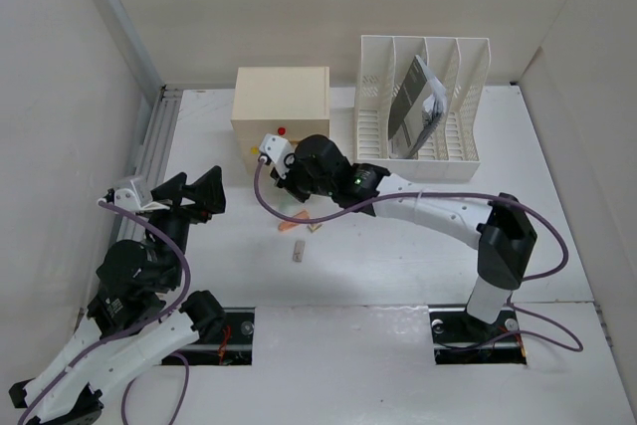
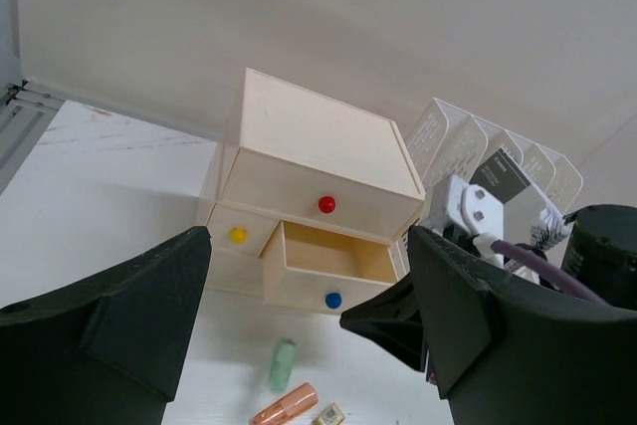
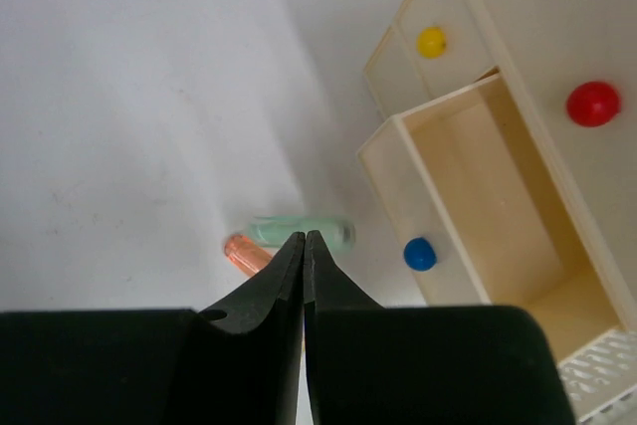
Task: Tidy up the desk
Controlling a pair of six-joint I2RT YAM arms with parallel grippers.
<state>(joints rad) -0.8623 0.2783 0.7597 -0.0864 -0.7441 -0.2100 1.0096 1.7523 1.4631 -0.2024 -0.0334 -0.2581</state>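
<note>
Right tool (image 3: 304,238): tips pressed together, nothing clamped. It's held well above the bench (image 1: 398,266), in front of the drawer box (image 1: 281,97).

Left tool (image 2: 304,276): fingers wide apart, nothing held. It's parked over the bench's left side, well apart from the clutter.

Key relation: the green tube (image 3: 333,233) is seen right at the right tool's tips in the wrist view and partly hidden by them. There's no contact. Its long axis is laid roughly crosswise to the seam between the fingers, which is judged a poor approach for a pinch across the tube. The tips would need to be opened first.

An orange tube (image 3: 244,251) is lying just beside the green one, on the side away from the box. A side knock is judged possible on descent.

The open drawer (image 3: 498,206) (blue knob, lower right of the box) is seen empty and near the tubes, so it's judged the likely drop spot. The right arm is much nearer to the tubes and drawer than the left arm.

Bench look: broad, flat, matte white top, spread under both arms. The drawer box and file rack (image 1: 423,97) are set along its far edge. A few small loose items are scattered mid-bench in front of the box, and one pale bit is lying slightly nearer the arm bases. The task is judged far from done.
</note>
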